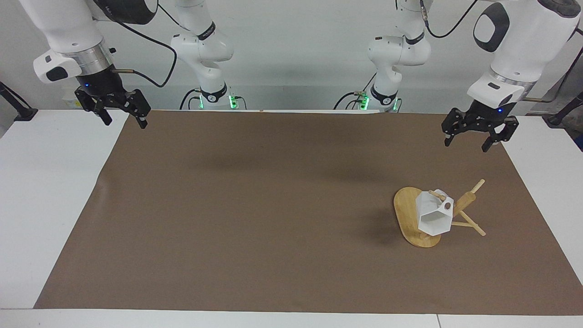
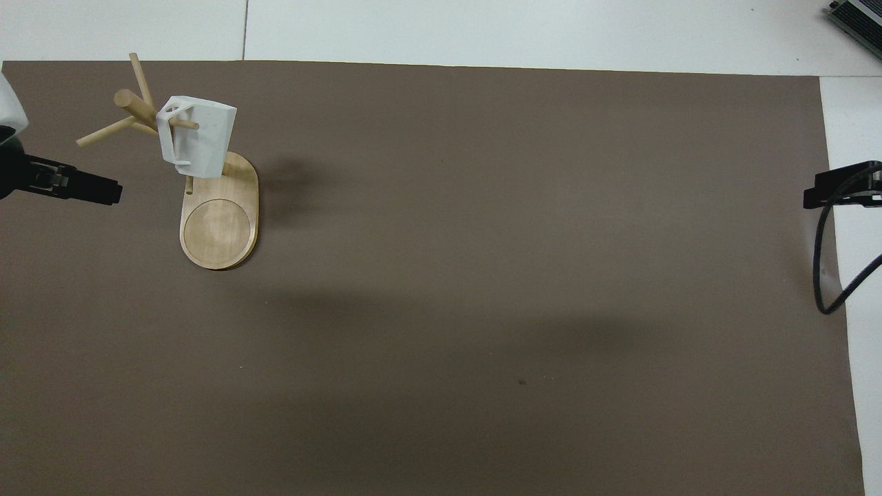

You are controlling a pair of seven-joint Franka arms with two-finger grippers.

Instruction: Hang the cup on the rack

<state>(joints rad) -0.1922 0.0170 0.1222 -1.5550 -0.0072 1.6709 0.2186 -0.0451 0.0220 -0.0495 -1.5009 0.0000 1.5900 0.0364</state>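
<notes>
The white faceted cup (image 1: 434, 214) hangs by its handle hole on a peg of the bamboo rack (image 1: 406, 210), toward the left arm's end of the table. It also shows in the overhead view, the cup (image 2: 196, 136) on a peg above the rack's oval base (image 2: 219, 224). My left gripper (image 1: 477, 135) is open and empty, raised over the brown mat near its edge, well clear of the rack; its tip shows in the overhead view (image 2: 83, 187). My right gripper (image 1: 121, 111) is open and empty, waiting raised over the mat's corner at the right arm's end.
A brown mat (image 1: 273, 205) covers most of the white table (image 1: 50, 191). A black cable (image 2: 823, 262) hangs at the right arm's end in the overhead view. A dark device corner (image 2: 858, 17) lies at the table's farthest corner.
</notes>
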